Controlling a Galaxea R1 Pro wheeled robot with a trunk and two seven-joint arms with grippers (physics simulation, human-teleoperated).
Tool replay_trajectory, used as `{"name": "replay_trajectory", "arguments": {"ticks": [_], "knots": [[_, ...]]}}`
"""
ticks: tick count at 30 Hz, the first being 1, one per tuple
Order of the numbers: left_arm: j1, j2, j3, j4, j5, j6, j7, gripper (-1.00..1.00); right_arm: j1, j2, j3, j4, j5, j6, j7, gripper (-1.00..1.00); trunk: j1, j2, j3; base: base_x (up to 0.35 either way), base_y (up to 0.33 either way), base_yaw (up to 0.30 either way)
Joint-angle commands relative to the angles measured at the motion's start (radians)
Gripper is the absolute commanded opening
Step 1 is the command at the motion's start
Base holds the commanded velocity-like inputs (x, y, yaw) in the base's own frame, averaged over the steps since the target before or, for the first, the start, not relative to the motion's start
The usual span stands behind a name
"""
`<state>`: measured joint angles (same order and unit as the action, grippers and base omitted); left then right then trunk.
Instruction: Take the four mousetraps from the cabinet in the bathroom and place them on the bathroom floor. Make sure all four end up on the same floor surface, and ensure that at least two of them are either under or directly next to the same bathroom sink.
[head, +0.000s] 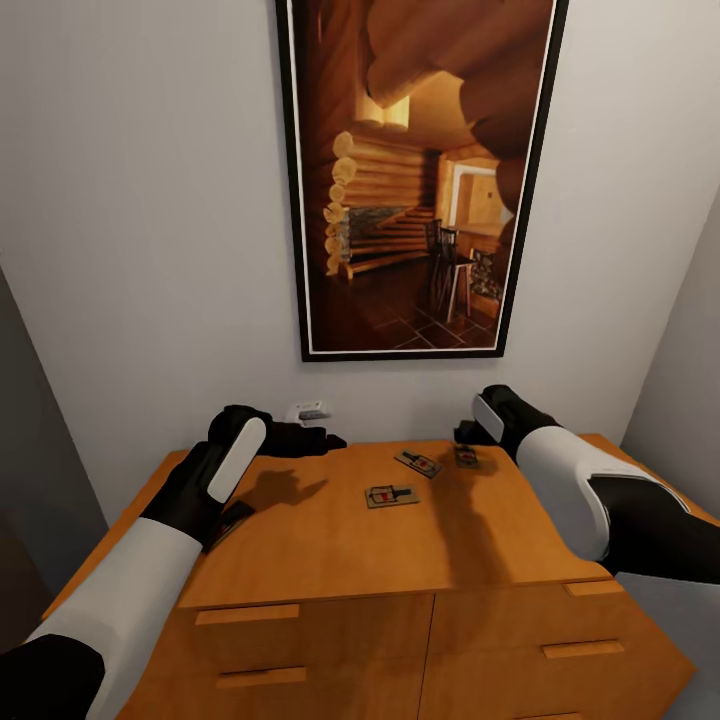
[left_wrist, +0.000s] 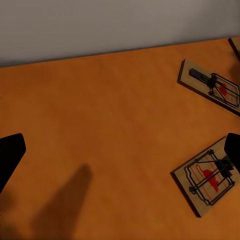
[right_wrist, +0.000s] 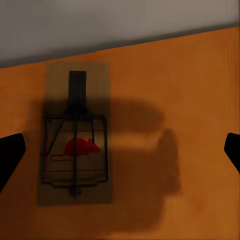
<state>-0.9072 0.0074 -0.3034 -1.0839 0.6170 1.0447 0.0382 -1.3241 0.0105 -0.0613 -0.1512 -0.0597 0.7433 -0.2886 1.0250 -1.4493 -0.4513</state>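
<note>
Mousetraps lay flat on the orange-brown cabinet (head: 330, 560) top: the nearest mousetrap (head: 391, 495) sat mid-counter, a second mousetrap (head: 419, 462) farther back, and a third mousetrap (head: 466, 456) just beside the right tool (head: 470, 432). A dark flat piece under the left forearm could not be identified. The left tool (head: 325, 440) hovered over the counter with its fingers (left_wrist: 10, 152) spread. The right tool's fingers (right_wrist: 10, 150) were spread too, above the third trap (right_wrist: 76, 135). Behind, a framed log-cabin picture (head: 420, 170) hung on the wall.
</note>
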Motion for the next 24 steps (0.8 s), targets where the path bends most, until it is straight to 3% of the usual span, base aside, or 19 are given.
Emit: {"name": "replay_trajectory", "arguments": {"ticks": [1,13,24], "knots": [[-0.001,0.001,-0.002,-0.001,0.004,0.003,0.004,1.0,-0.001,-0.003,-0.006,0.005,-0.007,-0.005,-0.005,1.0,0.0,-0.001,-0.001,0.0,0.0,0.0],[-0.001,-0.001,-0.002,-0.001,0.004,0.002,0.003,1.0,0.0,-0.014,-0.005,0.029,-0.006,-0.033,0.011,1.0,0.0,-0.001,-0.001,0.0,0.0,0.0],[-0.001,-0.001,-0.002,-0.001,0.004,0.002,0.003,1.0,0.0,-0.006,-0.007,0.031,-0.006,-0.036,0.013,1.0,0.0,-0.001,-0.001,0.0,0.0,0.0]]}}
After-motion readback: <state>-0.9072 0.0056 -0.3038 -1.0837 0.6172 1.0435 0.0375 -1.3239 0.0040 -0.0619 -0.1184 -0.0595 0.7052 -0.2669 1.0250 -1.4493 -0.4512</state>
